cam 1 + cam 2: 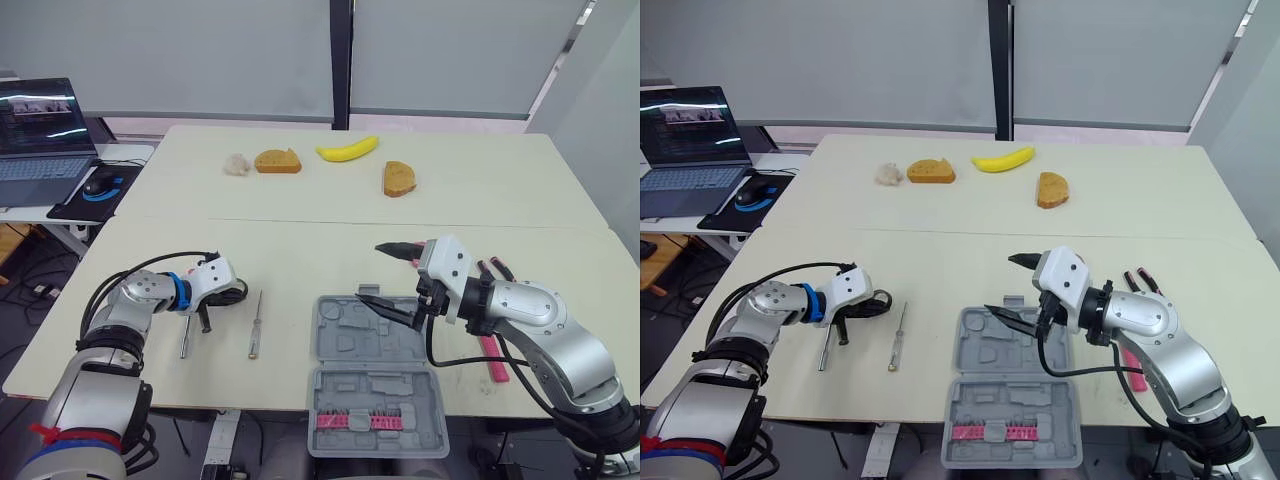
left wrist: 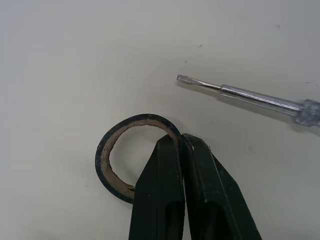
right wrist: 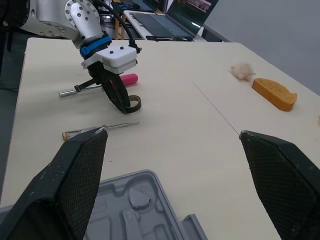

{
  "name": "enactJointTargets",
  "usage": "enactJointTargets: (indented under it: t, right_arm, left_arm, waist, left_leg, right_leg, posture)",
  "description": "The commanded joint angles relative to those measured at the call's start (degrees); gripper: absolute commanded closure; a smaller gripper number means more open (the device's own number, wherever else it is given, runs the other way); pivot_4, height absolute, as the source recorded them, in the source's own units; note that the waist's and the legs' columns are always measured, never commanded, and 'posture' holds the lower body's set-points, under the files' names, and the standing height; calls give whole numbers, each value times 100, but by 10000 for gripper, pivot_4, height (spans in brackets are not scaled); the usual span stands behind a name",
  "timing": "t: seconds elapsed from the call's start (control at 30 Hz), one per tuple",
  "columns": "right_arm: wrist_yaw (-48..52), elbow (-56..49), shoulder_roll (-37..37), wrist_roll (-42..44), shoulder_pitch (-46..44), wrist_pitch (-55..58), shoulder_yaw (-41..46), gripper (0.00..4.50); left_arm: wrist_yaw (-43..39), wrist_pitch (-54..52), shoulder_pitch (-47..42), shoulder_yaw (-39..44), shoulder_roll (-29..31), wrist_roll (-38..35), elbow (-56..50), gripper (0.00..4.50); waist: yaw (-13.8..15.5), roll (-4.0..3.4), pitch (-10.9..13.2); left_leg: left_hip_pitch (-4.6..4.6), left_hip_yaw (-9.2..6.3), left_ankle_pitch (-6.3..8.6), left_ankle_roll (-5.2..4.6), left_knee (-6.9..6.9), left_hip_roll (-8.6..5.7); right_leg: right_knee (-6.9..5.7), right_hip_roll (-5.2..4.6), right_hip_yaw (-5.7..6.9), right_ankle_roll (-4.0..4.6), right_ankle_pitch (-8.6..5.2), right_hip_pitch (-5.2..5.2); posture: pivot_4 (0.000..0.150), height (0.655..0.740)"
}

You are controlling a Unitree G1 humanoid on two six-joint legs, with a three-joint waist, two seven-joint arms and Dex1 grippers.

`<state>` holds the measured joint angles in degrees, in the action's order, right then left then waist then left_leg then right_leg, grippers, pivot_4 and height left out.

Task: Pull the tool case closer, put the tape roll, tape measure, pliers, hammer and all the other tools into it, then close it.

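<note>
My left gripper (image 2: 182, 141) is shut on the rim of the black tape roll (image 2: 116, 161), which rests on the table at the near left (image 3: 131, 104). A slim screwdriver (image 1: 256, 325) lies just to its right, and a pink-handled tool (image 3: 127, 78) lies under the left wrist. The grey tool case (image 1: 372, 378) lies open at the near middle of the table, with a pink strip of bits (image 1: 365, 420) in its near half. My right gripper (image 1: 370, 272) is open with nothing in it, over the case's far edge. Pliers (image 1: 492, 268) and a pink tool (image 1: 492, 360) lie behind the right arm.
On the far table are a banana (image 1: 348, 149), two bread pieces (image 1: 277, 161) (image 1: 398, 178) and a pale lump (image 1: 236, 165). A laptop (image 1: 42, 140) and a mouse (image 1: 100, 184) sit on a side desk at the far left.
</note>
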<state>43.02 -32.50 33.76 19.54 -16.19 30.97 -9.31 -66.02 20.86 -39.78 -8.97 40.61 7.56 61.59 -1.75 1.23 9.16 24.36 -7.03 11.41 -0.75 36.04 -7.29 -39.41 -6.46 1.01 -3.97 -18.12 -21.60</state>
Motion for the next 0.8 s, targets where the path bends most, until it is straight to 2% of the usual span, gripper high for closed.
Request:
enactJointTargets:
  t: [0.03,0.13,0.27,0.4,0.6,0.8]
  right_arm:
    - [142,-255,214,-21,141,-95,25,0]
    - [195,-265,384,-155,280,-203,-8,0]
    - [104,-326,471,-361,410,-235,-69,0]
    - [51,-415,504,-415,484,-104,-109,0]
    - [-34,-480,617,-706,663,-141,-209,0]
    - [-160,-616,574,-736,792,-36,-187,0]
  left_arm:
    - [-503,-707,78,244,324,-383,-955,44633]
    - [-780,-1552,259,319,434,-651,-1997,44633]
    - [-1181,-3237,605,202,398,-1199,-4184,44633]
    - [-980,-4042,790,-120,76,-1312,-5479,44633]
    - [-476,-4664,867,-755,-487,-1091,-6227,44633]
    - [-32,-5024,845,-1198,-788,-867,-6152,44633]
  waist:
    - [-7,2,1]
    - [-6,1,1]
    - [-3,1,1]
    - [3,1,1]
    - [-2,2,1]
    - [5,2,2]
  left_leg:
    - [1,0,0,0,0,1]
    - [1,-1,0,0,0,1]
    - [1,-1,0,0,1,1]
    - [1,-1,0,0,1,7]
    - [1,0,0,1,0,7]
    - [1,1,0,1,0,9]
  right_leg:
    - [0,4,-3,0,0,-1]
    - [0,5,-7,0,0,-1]
    - [1,6,-14,0,0,2]
    - [7,-3,-22,1,0,9]
    - [8,-7,-22,1,0,28]
    - [9,-5,-24,1,-1,29]
  posture:
    - [1500,7400]
    - [1500,7400]
    - [1500,7400]
    - [1500,7400]
    - [1500,7400]
    - [1500,7400]
